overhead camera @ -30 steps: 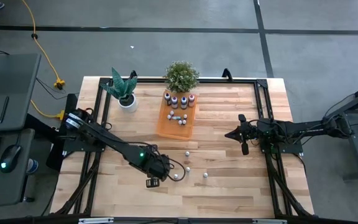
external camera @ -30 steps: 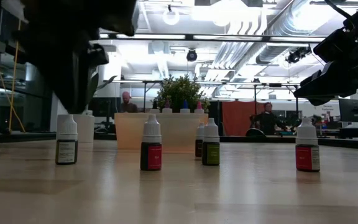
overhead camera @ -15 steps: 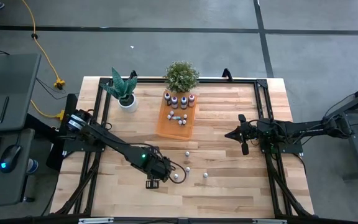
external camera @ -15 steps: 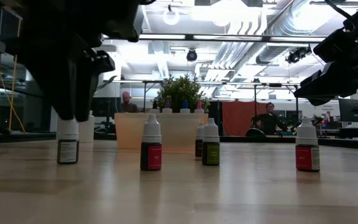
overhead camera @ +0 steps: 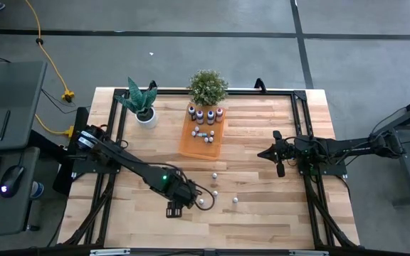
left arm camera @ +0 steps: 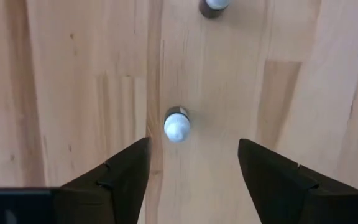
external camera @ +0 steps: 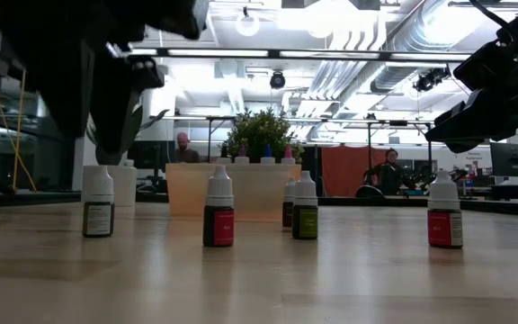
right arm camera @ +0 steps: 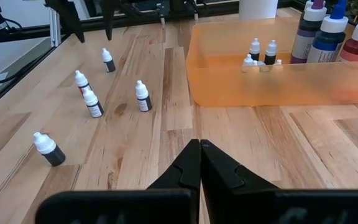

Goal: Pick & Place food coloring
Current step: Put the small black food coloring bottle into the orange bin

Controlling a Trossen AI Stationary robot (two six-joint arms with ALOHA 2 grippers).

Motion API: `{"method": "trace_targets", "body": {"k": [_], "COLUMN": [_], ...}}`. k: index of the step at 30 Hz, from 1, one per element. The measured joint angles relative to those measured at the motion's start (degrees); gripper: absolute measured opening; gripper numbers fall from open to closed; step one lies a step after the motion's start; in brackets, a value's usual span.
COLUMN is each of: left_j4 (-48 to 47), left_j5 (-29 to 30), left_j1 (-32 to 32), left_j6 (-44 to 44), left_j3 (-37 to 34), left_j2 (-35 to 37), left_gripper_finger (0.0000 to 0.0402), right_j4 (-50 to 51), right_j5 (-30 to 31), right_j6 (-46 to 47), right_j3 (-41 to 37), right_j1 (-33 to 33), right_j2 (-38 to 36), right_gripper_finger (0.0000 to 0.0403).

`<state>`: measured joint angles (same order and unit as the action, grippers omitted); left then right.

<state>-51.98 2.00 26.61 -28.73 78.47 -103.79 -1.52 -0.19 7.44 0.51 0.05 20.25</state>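
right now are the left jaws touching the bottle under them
Apart. The left wrist view shows the left gripper open, wood visible between each jaw and the white-capped bottle.

The left arm reaches from the table's nine o'clock edge toward six o'clock, wrist bent so it points straight down. The left gripper hangs above the tabletop with its two dark fingers spread wide, nothing between them (both tips show clear of contact). The right arm lies stretched in from three o'clock, level and low; the right gripper has its fingers pressed together.
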Motion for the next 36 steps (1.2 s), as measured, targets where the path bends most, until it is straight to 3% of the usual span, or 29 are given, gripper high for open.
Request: {"method": "trace_targets", "body": {"k": [13,36], "left_j4": [-1.3,-1.2], "left_j5": [3.7,-1.2], "left_j1": [-0.9,-1.9], "left_j6": [1.5,3.1], "left_j3": [2.1,1.9], "left_j2": [-4.0,-7.4], "left_gripper_finger": [0.0237,0.0236], "right_j4": [0.0,0.0], "right_j5": [0.0,0.0], "right_j6": [0.0,0.0], "right_j3": [0.0,0.0], "right_j1": [0.0,0.0], "right_j2": [0.0,0.0], "right_gripper_finger": [0.0,0.0]}}
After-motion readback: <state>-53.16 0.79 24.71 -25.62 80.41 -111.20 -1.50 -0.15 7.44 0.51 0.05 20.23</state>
